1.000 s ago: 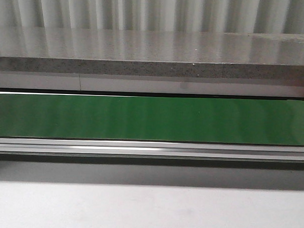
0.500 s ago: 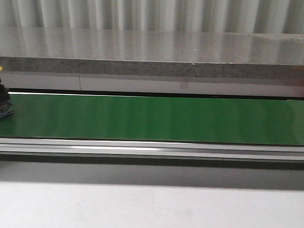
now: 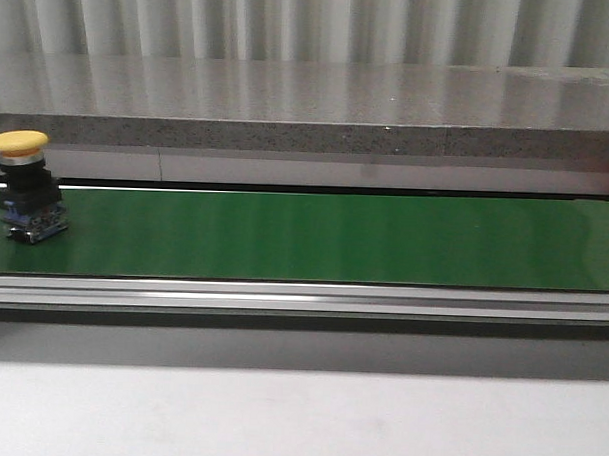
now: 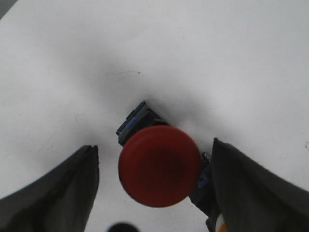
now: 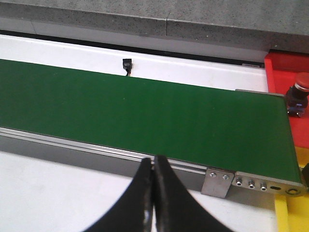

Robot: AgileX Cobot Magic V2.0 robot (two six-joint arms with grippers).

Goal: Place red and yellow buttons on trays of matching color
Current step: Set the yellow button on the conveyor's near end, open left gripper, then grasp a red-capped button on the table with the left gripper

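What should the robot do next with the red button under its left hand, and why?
Probably close the left gripper on the red button. Its fingers stand open on either side of the button, which sits on the white surface, not yet held and not on a tray.

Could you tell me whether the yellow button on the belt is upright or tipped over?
Upright: the yellow button stands on its dark base on the green belt, cap on top.

The left tool (image 4: 155,193) is standing wide open, its two dark fingers (image 4: 53,193) showing at the lower left and lower right of the frame. The right tool (image 5: 153,193) is pressing its two fingers tightly together at the bottom middle of the frame.
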